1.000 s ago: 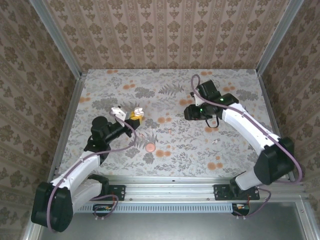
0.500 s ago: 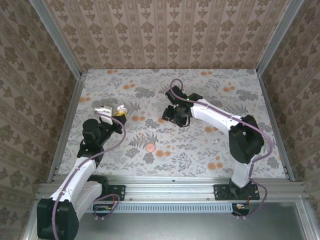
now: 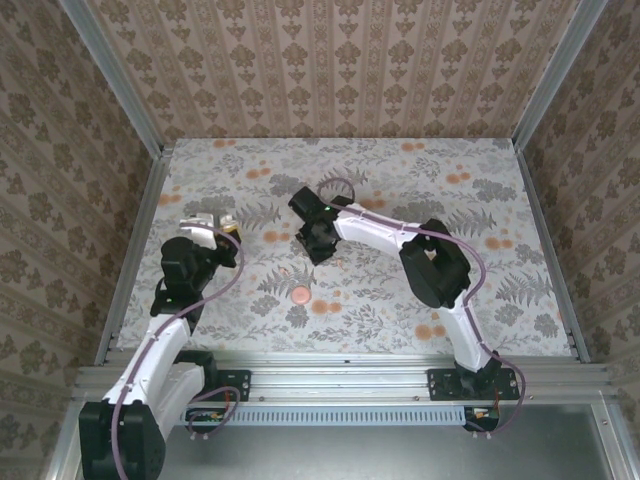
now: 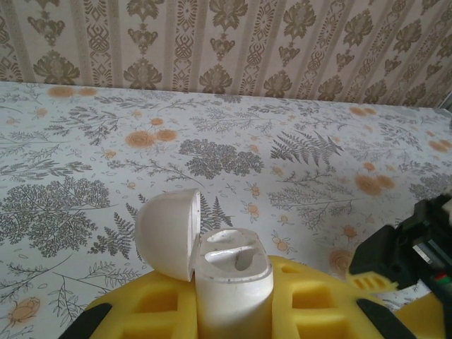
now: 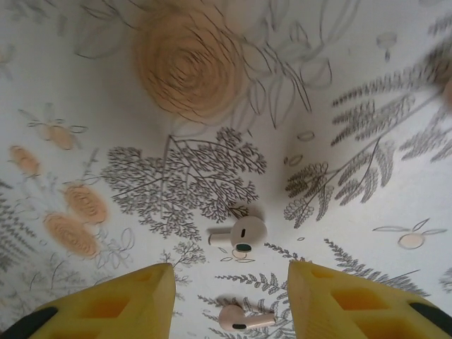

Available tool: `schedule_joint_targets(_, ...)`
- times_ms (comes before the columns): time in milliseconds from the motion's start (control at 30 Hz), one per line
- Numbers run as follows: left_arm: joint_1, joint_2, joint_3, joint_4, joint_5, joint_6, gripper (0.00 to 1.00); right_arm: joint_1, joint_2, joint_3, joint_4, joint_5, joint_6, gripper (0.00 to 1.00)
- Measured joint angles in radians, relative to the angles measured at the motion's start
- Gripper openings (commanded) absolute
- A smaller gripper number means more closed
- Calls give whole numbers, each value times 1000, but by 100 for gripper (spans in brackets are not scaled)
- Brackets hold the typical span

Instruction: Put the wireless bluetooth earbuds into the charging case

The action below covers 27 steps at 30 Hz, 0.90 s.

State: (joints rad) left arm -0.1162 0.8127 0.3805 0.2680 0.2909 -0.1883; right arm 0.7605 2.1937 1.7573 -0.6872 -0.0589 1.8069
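Note:
A white charging case [image 4: 229, 282] with its lid [image 4: 166, 233] swung open to the left stands upright between yellow fingers; my left gripper [image 4: 233, 307] is shut on it. From above, that left gripper [image 3: 215, 222] is at the table's left side. Two white earbuds lie on the flowered cloth in the right wrist view, one [image 5: 240, 233] ahead of the fingers, the other [image 5: 244, 318] between them. My right gripper [image 5: 232, 282] hangs open just above them, touching neither. From above, the right gripper [image 3: 315, 240] is near the table's middle.
A small salmon-pink disc [image 3: 298, 295] lies on the cloth in front of the right gripper. The right arm's black body [image 4: 409, 247] shows at the right edge of the left wrist view. Papered walls [image 3: 330, 70] close in the table on three sides.
The right arm has swung left from the table's right side to its middle. The left arm has drawn back to the left, still holding the case.

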Motion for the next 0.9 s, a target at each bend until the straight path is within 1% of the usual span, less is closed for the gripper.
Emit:
schedule_joint_targets(167, 1, -5, 0, 0, 0, -2, 13, 17, 43, 51, -27, 0, 89, 43)
schedule_joint_targets(367, 11, -5, 0, 1, 0, -5, 13, 13, 66, 82, -57, 0, 134, 40)
schedule_joint_targets(667, 13, -5, 0, 1, 0, -15, 13, 8, 122, 129, -76, 0, 143, 39)
schedule_joint_targets(900, 13, -5, 0, 1, 0, -19, 13, 2, 132, 139, -86, -7, 142, 31)
